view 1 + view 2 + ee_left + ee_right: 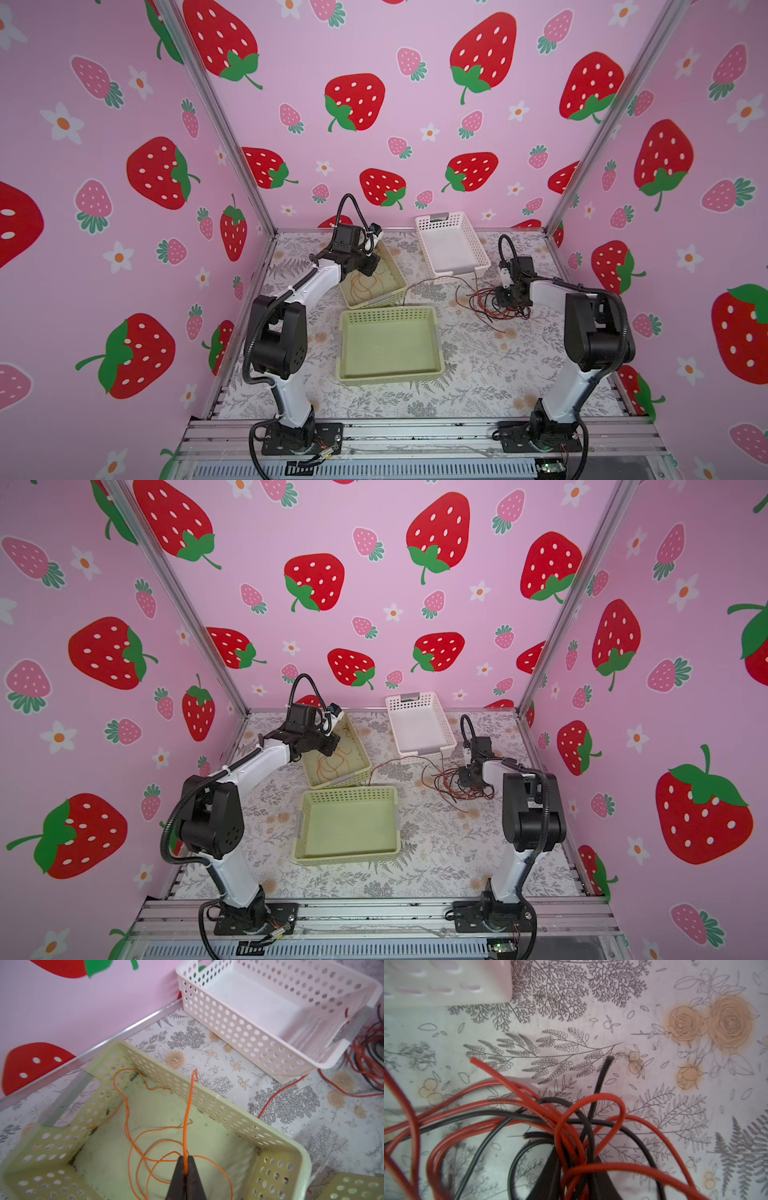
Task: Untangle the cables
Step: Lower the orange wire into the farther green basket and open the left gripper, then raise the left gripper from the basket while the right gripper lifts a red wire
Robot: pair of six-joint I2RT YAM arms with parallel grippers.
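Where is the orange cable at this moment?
The orange cable lies coiled in the far green basket, on the left in both top views, beside the white basket; the left gripper is shut on one strand.

Left end effector (185, 1162): coiled cable (188, 1113) in basket (218, 1103) below. Right end effector (575, 1159): cable tangle (562, 1132) on counter (675, 1105), second basket (446, 980) back-left.

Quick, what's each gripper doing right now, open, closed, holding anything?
Left gripper: closed, holding the orange cable.
Right gripper: closed on the bunched red and black cables.
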